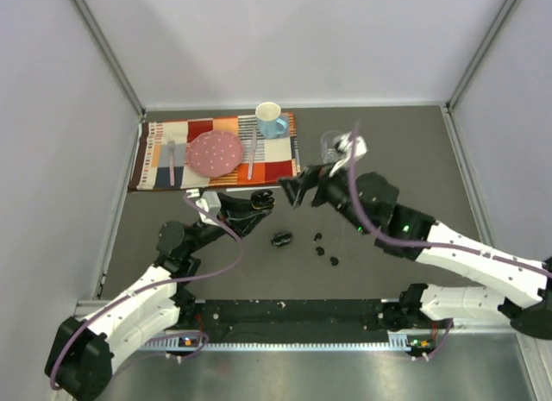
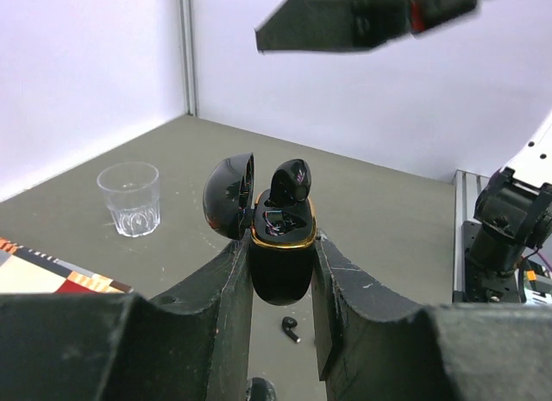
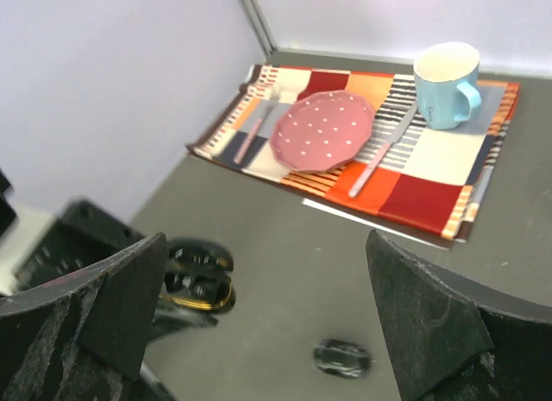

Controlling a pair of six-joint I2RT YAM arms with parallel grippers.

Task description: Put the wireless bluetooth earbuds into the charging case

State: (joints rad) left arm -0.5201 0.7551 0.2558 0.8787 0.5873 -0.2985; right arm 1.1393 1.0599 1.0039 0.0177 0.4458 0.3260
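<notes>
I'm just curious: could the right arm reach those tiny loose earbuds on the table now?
Probably yes. The right claw is open and empty, and the loose earbuds lie uncovered on the table close by.

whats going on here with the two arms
The left gripper is shut on an open charging case, holding it upright with the lid flipped back. One earbud sits in the case's mouth and sticks up, so it does not look fully seated. The right gripper hangs open just above it, holding nothing. Three loose earbuds and a second case lie on the table nearby.
</notes>
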